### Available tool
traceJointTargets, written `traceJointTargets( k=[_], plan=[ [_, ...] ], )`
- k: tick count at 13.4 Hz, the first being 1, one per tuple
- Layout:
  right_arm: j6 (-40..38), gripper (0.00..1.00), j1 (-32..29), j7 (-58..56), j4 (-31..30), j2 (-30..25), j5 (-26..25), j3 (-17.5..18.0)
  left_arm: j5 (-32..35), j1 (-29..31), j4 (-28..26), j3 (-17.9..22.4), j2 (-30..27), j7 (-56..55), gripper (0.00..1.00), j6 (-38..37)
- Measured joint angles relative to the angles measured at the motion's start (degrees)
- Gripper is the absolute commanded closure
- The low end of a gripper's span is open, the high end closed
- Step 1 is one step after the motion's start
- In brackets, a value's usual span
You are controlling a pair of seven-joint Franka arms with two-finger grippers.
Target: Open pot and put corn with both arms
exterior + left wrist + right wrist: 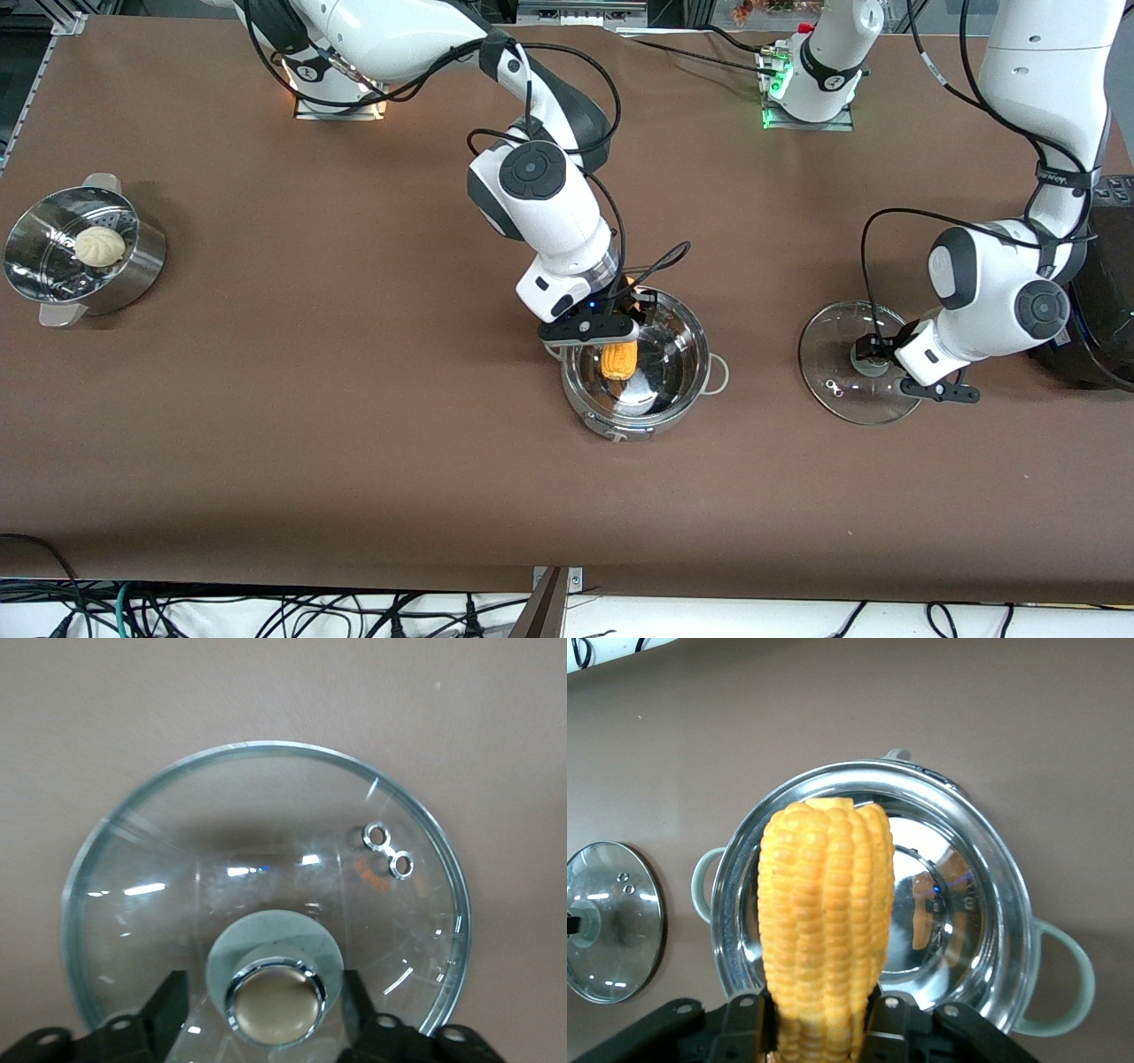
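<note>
The steel pot [693,353] stands open mid-table, also in the right wrist view [998,904]. My right gripper [618,335] is shut on the yellow corn [619,360] and holds it over the pot's mouth; in the right wrist view [819,1020] the corn [824,912] sticks out between the fingers. The glass lid [831,359] lies flat on the table toward the left arm's end. My left gripper [875,359] is low over the lid, open, with its fingers on either side of the knob [275,999] and a gap to each; the lid [266,824] fills the left wrist view.
A perforated steamer bowl [133,266] with a pale bun [98,245] stands at the right arm's end. A large black cooker [1107,301] stands at the left arm's end, beside the left arm's wrist.
</note>
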Motion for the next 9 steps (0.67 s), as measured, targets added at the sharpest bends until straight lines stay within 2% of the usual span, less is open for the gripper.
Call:
traceJointTargets(
  k=[2, 6, 7, 8, 9],
  plan=[
    [1.91, 1.00, 0.49, 0.01, 0.04, 0.88, 0.00, 0.00, 0.00, 0.12, -1.09, 0.22, -2.88, -0.04, 0.00, -0.17],
    [6.75, 1.00, 0.72, 0.05, 0.08, 3.02, 0.00, 0.00, 0.00, 0.83, -9.26, 0.42, -13.30, -0.04, 0.00, -0.31],
    [7.50, 0.98, 0.73, 0.05, 0.09, 3.29, 0.00, 0.00, 0.00, 0.82, -10.64, 0.40, -16.37, -0.03, 0.00, -0.32],
    [7.66, 0.88, 0.73, 0.06, 0.13, 3.42, 0.00, 0.00, 0.00, 0.80, -11.31, 0.37, -19.27, -0.01, 0.00, -0.55],
    [7.79, 0.82, 0.75, 0.08, 0.14, 3.59, 0.01, 0.00, 0.00, 0.79, -11.54, 0.36, -21.85, -0.01, 0.00, -1.58]
  ],
)
